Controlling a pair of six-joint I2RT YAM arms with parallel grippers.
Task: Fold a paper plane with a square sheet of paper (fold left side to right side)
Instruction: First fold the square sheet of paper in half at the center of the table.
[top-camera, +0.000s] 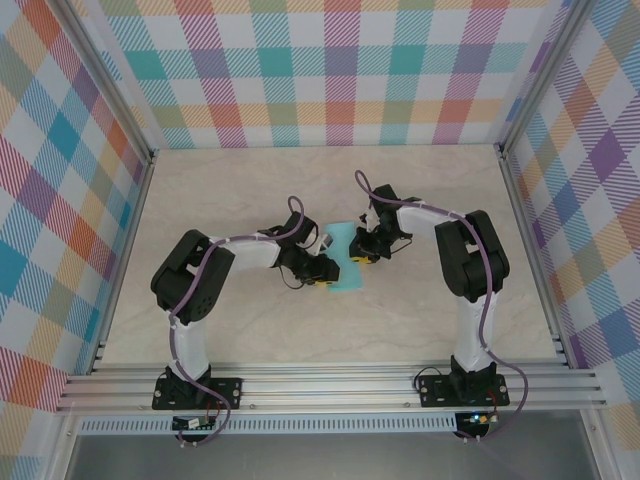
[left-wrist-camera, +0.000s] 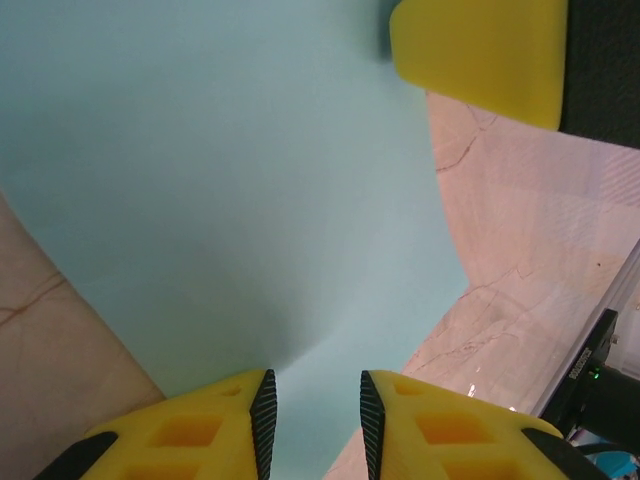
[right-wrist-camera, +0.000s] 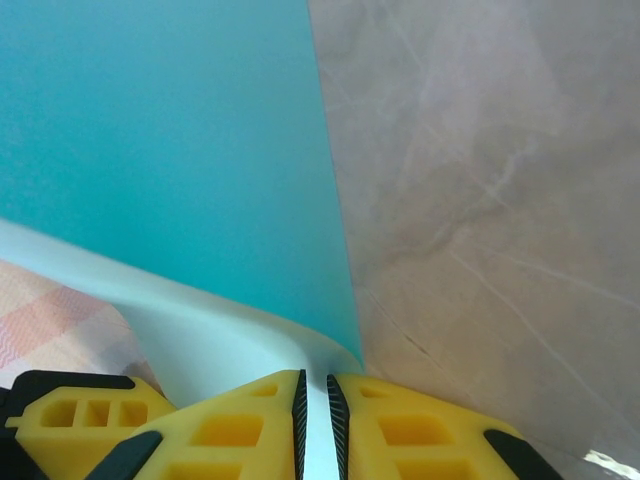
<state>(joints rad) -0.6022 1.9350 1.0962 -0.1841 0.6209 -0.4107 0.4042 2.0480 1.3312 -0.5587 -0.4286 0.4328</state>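
Paper first: your thin turquoise square sheet (top-camera: 343, 240) lies at the middle of the pale marbled table (top-camera: 250, 190), its curled-up edge pinched in the yellow-fingered right gripper (right-wrist-camera: 314, 385), while the left gripper (left-wrist-camera: 313, 385) sits at its left edge, jaws slightly parted

tabletop (top-camera: 250, 190): beige, marbled pattern | on it: turquoise square sheet of paper (top-camera: 348, 262), near the middle | sheet: one edge curled up off the surface

Left arm (top-camera: 245, 248) holds jaws parted, right arm (top-camera: 432, 215) holds them pinched.
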